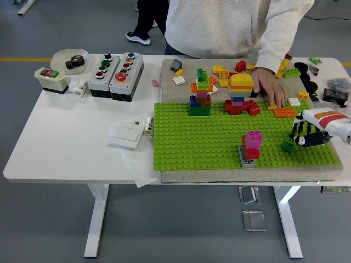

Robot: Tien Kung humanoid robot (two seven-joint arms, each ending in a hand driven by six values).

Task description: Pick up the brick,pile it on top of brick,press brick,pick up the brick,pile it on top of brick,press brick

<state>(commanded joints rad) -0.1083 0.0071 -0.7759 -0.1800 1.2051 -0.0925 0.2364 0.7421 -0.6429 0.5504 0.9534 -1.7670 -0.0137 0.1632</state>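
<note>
On the green baseplate (192, 137) a small stack (251, 146) stands near the front, pink bricks over a red one on a grey base. To its right a small dark green brick (288, 146) sits on the plate. My right hand (307, 135) hovers just right of that green brick, fingers relaxed and pointing mostly left, holding nothing. A taller stack (201, 98) of green, orange, brown and blue bricks stands at the plate's back edge. The left arm does not show.
A person stands at the far side, one hand (270, 87) resting on the mat beside a yellow-topped stack (240, 93) and loose bricks (284, 112). Button boxes (115, 68), a bowl (68, 59) and a white switch (127, 133) lie at left.
</note>
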